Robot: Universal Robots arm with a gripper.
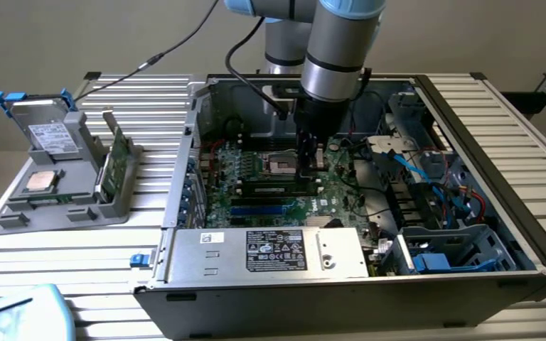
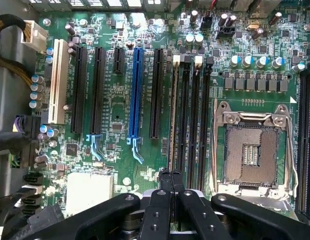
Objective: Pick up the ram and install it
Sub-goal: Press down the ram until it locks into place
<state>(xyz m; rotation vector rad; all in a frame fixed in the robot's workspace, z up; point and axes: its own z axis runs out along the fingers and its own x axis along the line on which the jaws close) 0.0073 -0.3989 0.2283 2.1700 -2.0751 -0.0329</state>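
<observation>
Nearest to me stands the open computer case (image 1: 349, 305), with the silver power supply (image 1: 264, 252) along its front edge. Behind this lies the green motherboard (image 1: 254, 206) (image 2: 114, 125) with its black expansion slots and one blue slot (image 2: 136, 92).

The ram (image 1: 271, 189) (image 2: 173, 115) stands on its edge in one of the long memory slots, just beside the open processor socket (image 1: 281, 165) (image 2: 250, 150). In the wrist view it appears as a thin pale line between the black slots.

The gripper (image 1: 303, 174) (image 2: 170, 175) hangs straight down over the board, and its two fingers are pressed together with nothing between them. The tips are over one end of the ram; I cannot tell if they touch it.

At the exterior view's left, outside the case, a grey holder (image 1: 65, 206) sits on the ribbed table (image 1: 83, 256). It carries a green expansion card, upright, and a square silver chip (image 1: 40, 181).
</observation>
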